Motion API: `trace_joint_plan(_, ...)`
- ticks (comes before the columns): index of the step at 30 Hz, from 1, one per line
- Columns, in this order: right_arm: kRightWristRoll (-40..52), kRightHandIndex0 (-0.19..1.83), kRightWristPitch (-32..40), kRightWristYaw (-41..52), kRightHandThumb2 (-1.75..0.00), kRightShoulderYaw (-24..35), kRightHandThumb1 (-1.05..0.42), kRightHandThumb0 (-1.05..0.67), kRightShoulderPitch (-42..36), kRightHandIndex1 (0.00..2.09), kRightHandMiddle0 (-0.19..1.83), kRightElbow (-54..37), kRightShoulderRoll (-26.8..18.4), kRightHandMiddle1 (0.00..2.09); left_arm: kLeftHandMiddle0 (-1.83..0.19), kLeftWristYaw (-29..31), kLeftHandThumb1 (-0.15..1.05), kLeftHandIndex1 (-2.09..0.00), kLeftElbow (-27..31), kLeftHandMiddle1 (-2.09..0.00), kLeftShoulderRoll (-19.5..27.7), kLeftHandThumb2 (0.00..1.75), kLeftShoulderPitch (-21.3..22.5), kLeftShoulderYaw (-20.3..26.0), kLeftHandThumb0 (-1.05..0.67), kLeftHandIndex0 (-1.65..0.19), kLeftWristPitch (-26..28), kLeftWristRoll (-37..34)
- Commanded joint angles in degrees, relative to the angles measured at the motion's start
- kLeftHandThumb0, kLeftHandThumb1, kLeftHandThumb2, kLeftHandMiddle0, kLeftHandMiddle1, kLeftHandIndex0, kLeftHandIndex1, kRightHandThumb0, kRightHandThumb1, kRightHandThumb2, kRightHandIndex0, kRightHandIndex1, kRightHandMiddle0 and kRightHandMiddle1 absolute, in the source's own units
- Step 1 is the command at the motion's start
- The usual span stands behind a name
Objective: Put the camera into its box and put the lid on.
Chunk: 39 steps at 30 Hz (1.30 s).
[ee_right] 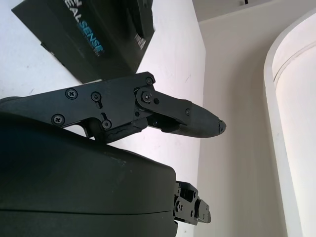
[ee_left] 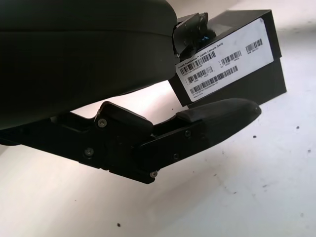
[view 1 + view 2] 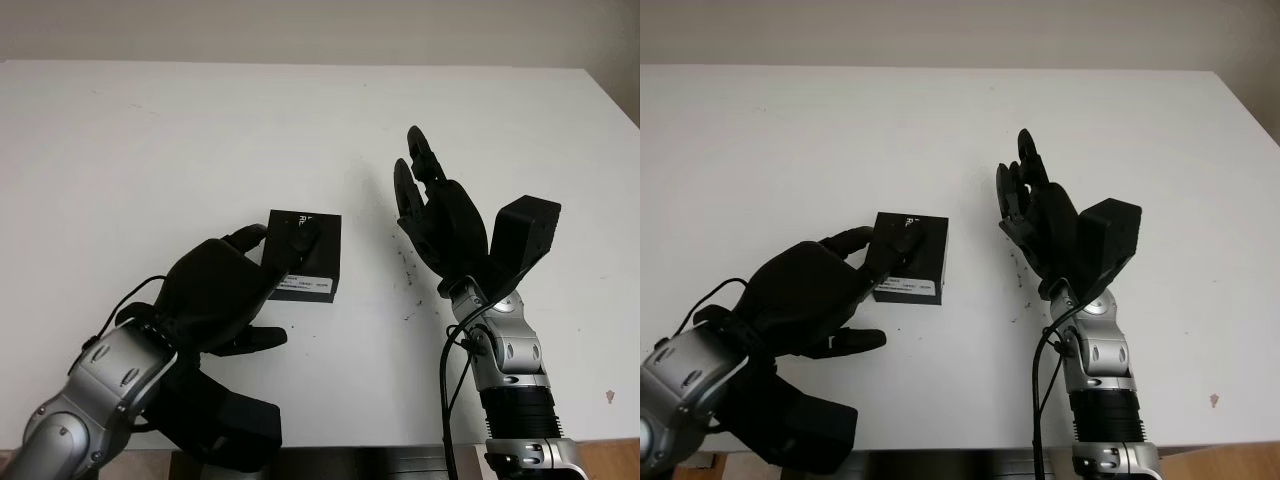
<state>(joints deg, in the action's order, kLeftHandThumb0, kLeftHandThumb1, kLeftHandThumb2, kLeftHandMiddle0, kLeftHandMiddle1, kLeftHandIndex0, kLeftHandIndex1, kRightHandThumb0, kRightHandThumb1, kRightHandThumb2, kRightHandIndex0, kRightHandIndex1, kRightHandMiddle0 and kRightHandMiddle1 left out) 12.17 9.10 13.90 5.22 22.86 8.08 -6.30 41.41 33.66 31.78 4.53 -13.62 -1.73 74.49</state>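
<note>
The lidded camera box (image 3: pixel 306 257) is pressed under the left hand (image 3: pixel 215 290); even seating is advised, while the right hand (image 3: pixel 440 225) is held open nearby.

You see two black three-fingered hands, the left hand (image 3: pixel 215 290) and the right hand (image 3: pixel 440 215), each on a silver metal forearm with a ribbed black section. Thin black cables loop at both wrists. Small cross-head screws dot the right hand's finger links.
</note>
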Motion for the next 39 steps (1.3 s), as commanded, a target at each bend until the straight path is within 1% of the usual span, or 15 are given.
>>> trace_joint_plan(1, 0.27, -0.19, 0.08, 0.09, -0.63, 0.37, -1.05, -0.57, 0.24, 0.04, -0.18, -1.54, -0.58, 0.05, 0.19, 1.01, 1.05, -0.06, -5.45, 0.00, 0.07, 0.88, -4.06, -2.56, -0.80, 0.10, 0.02, 1.35)
trace_joint_plan(4, 0.51, -0.19, 0.18, 0.18, -0.63, 0.48, -1.05, -0.57, 0.31, 0.04, -0.18, -1.73, -0.71, 0.05, 0.19, 2.02, 1.05, -0.07, -6.02, 0.00, -0.60, 0.87, -3.82, -2.69, -0.80, 0.08, 0.54, 1.93)
trace_joint_plan(11, 0.48, -0.19, 0.95, 0.11, -0.64, 0.41, -1.05, -0.56, 0.12, 0.04, -0.18, -2.56, -0.68, 0.05, 0.19, 5.87, 1.05, -0.07, -5.93, 0.00, -1.67, 0.78, -2.32, -3.56, -0.78, 0.06, 1.66, 4.84)
trace_joint_plan(17, 0.42, -0.19, 1.05, -0.02, -0.63, 0.46, -1.05, -0.58, -0.02, 0.04, -0.18, -2.74, -0.62, 0.05, 0.19, 8.06, 1.05, -0.07, -5.73, 0.00, -2.18, 0.82, -1.33, -4.46, -0.78, 0.02, 1.30, 6.79)
trace_joint_plan(23, 0.42, -0.19, 0.99, 0.07, -0.62, 0.65, -1.05, -0.59, -0.13, 0.05, -0.18, -2.45, -0.77, 0.05, 0.19, 5.60, 1.05, -0.09, -5.07, 0.00, -2.18, 0.80, -2.66, -3.31, -0.78, -0.04, 1.23, 4.39)
trace_joint_plan(27, 0.42, -0.19, 1.49, -0.07, -0.62, 0.61, -1.05, -0.58, -0.09, 0.04, -0.18, -2.65, -0.76, 0.05, 0.19, 3.82, 1.05, -0.08, -4.47, 0.00, -2.38, 0.80, -3.73, -2.20, -0.78, -0.05, 1.59, 2.41)
trace_joint_plan(29, 0.37, -0.19, 1.56, -0.16, -0.62, 0.58, -1.05, -0.58, -0.13, 0.04, -0.18, -2.76, -0.73, 0.05, 0.19, 2.91, 1.05, -0.06, -3.82, 0.00, -2.96, 0.80, -4.46, -1.10, -0.78, -0.03, 2.22, 0.15)
trace_joint_plan(31, 0.38, -0.19, 1.36, -0.11, -0.62, 0.62, -1.05, -0.58, -0.16, 0.04, -0.18, -2.61, -0.73, 0.05, 0.19, 0.48, 1.05, -0.05, -2.76, 0.00, -4.30, 0.77, -5.70, 1.52, -0.77, 0.00, 2.94, -5.94)
trace_joint_plan(33, 0.30, -0.19, 1.32, -0.13, -0.62, 0.61, -1.05, -0.58, -0.22, 0.04, -0.18, -2.60, -0.77, 0.05, 0.19, -0.69, 1.05, -0.02, -1.37, 0.00, -4.40, 0.76, -6.25, 4.58, -0.77, 0.06, 2.77, -13.59)
trace_joint_plan(35, 0.28, -0.19, 1.48, -0.09, -0.62, 0.59, -1.05, -0.58, -0.27, 0.04, -0.18, -2.73, -0.85, 0.05, 0.19, -1.48, 1.05, -0.03, -0.28, 0.00, -4.62, 0.73, -6.39, 8.00, -0.74, 0.07, 2.61, -22.64)
trace_joint_plan(37, 0.28, -0.19, 1.50, -0.04, -0.63, 0.57, -1.05, -0.57, -0.32, 0.04, -0.19, -2.79, -0.89, 0.05, 0.19, -1.13, 1.05, -0.03, 1.20, 0.00, -5.13, 0.70, -5.95, 11.51, -0.72, 0.07, 3.91, -31.53)
trace_joint_plan(39, 0.21, -0.19, 1.22, 0.07, -0.63, 0.52, -1.05, -0.57, -0.33, 0.04, -0.19, -2.63, -0.95, 0.05, 0.14, -1.55, 1.05, -0.05, 2.38, -0.03, -5.51, 0.65, -5.52, 13.78, -0.68, 0.04, 5.48, -37.23)
